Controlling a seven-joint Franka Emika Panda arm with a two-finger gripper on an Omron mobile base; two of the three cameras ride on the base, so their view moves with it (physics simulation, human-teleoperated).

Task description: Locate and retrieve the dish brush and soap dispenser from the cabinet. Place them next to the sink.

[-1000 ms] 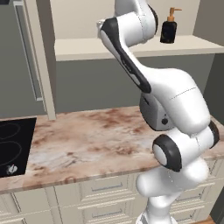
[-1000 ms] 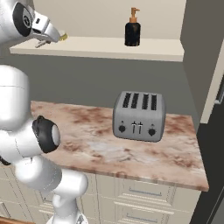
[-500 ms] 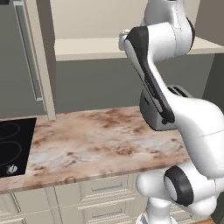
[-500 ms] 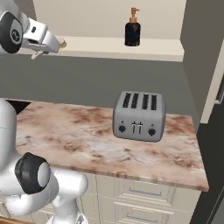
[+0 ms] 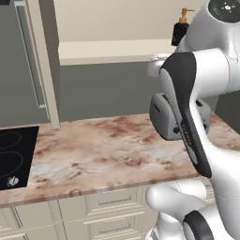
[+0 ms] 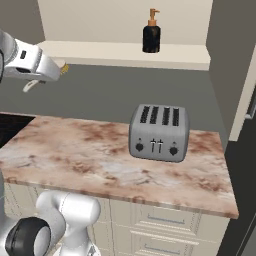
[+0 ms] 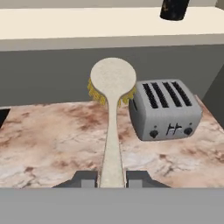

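Clamped between the two dark tips of the claw point(image 7: 111, 179), the dish brush point(image 7: 112, 100) is held by the middle of its thin cream handle, above the marbled desk point(image 7: 52, 135). Its round pale head, fringed with yellowish bristles, points away from the hand toward the grey back wall. In the right base view the claw point(image 6: 56, 69) is seen at the far left, level with the underside of the pale shelf point(image 6: 125, 54), with the brush head point(image 6: 63, 67) just visible at its end.

The soap dispenser point(image 6: 151, 34), a squat black bottle with a copper pump, stands upright on the shelf of the cabinet point(image 5: 48, 61), toward its right end; in the left base view the bottle point(image 5: 180, 28) is partly covered by the white arm. A grey four-slot toaster point(image 6: 159, 132) sits on the desk below it, well apart from the brush. A black cooktop point(image 5: 14, 157) lies at the left end of the desk.
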